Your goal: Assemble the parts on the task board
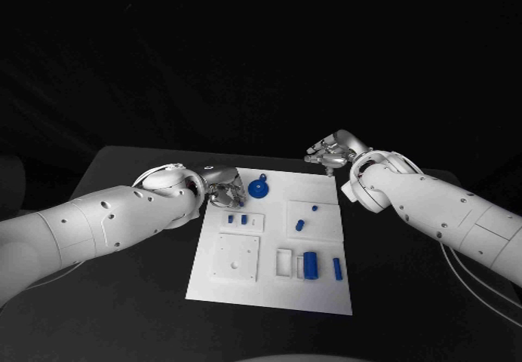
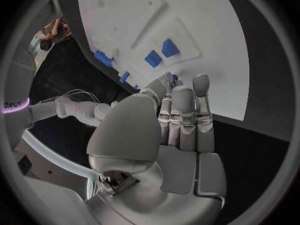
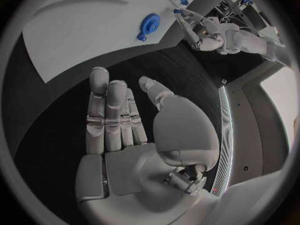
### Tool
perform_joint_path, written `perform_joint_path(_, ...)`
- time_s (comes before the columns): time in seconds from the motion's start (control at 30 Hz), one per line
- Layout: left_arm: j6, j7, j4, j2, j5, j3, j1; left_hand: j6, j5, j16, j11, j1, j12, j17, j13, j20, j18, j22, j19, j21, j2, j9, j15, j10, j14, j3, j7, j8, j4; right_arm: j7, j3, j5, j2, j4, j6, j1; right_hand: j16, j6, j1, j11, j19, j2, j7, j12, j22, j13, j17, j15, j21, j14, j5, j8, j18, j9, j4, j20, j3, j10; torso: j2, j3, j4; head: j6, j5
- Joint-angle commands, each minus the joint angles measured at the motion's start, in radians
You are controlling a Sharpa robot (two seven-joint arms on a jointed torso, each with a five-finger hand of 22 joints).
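Over the black worktop (image 1: 130,302), both hands hover flat and empty: left hand (image 1: 223,188) at the task board's (image 1: 272,290) edge, right hand (image 1: 330,153) beyond its far corner.

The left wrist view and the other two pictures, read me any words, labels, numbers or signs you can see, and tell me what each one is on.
"dieus" is how it seems to read: dark letters, partly cut off, on the pale curved panel at the rim of the left wrist view; uncertain.
Task board: no readable print.
Blue parts: no markings.
Left hand and right hand: no lettering.
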Motion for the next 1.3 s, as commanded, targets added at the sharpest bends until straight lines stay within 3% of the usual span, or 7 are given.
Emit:
perform_joint_path(0.03,0.014,-0.002,0.001,0.002,-0.001,0.001,0.001,-0.001,0.007,-0.004,0.0,0.004,0.003,-0.001,0.001,0.0,0.009,0.019,-0.006,0.004,0.009,0.001,-0.004,0.0,-0.003,-0.003,0.001,0.003,0.005,0.005,0.0,0.0,0.001,0.0,0.009,0.0,0.006,0.005,-0.004,0.001,0.04,0.006,0.0,-0.006,-0.001,-0.001,-0.001,0.005,0.007,0.0,0.002,-0.002,0.017,0.0,-0.002,0.007,-0.006,-0.005,0.0,0.0003,-0.0001,-0.001,0.001)
perform_joint_path(0.77,0.051,-0.016,-0.014,0.017,-0.005,0.0,0.002,-0.001,0.007,-0.005,0.0,0.002,0.003,-0.001,0.001,0.0,0.008,0.019,-0.006,0.003,0.011,0.001,-0.004,-0.001,-0.004,-0.002,0.001,0.003,0.008,0.005,0.0,0.0,0.001,0.002,0.009,0.0,0.008,0.005,-0.002,0.001,0.039,0.006,0.0,-0.006,-0.009,-0.001,-0.004,0.005,0.01,0.0,0.002,-0.002,0.018,0.0,-0.001,0.007,-0.006,-0.005,0.001,0.0019,-0.0012,-0.004,0.004)
perform_joint_path(1.3,0.067,-0.032,-0.044,0.038,-0.025,-0.005,0.003,-0.004,0.005,-0.005,0.001,0.001,0.003,0.0,0.001,-0.001,0.007,0.019,-0.006,0.002,0.013,0.001,-0.004,-0.004,-0.005,-0.004,0.001,0.003,0.013,0.004,0.0,-0.001,0.0,0.004,0.008,0.0,0.008,0.005,-0.002,0.001,0.039,0.005,0.0,-0.006,-0.009,-0.001,-0.005,0.005,0.012,0.0,0.002,-0.002,0.018,0.0,0.0,0.007,-0.007,-0.006,0.0,0.0003,0.0002,-0.003,0.002)
